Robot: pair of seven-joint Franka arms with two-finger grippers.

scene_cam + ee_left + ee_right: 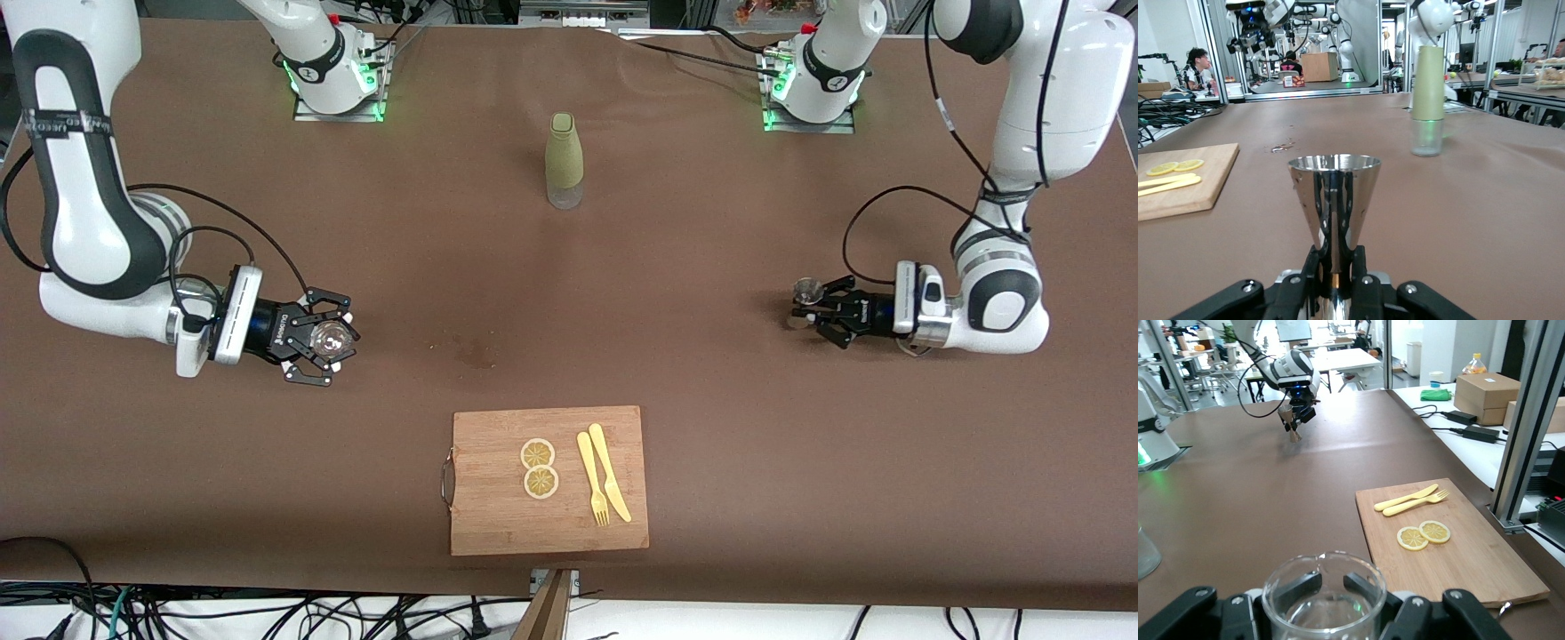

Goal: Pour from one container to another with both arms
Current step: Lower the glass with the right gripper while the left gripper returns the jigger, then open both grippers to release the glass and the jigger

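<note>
Jigger's base sticking out below left hand.

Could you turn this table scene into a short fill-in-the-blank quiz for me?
1. The left gripper is shut on a shiny metal ____.
2. The right gripper is shut on a clear ____ beaker.
3. On the cutting board, beside the two lemon slices, lie a fork and a ____.
4. The bottle stands ____ on the table, between the two arm bases.

Missing words: jigger; glass; knife; upright
</note>
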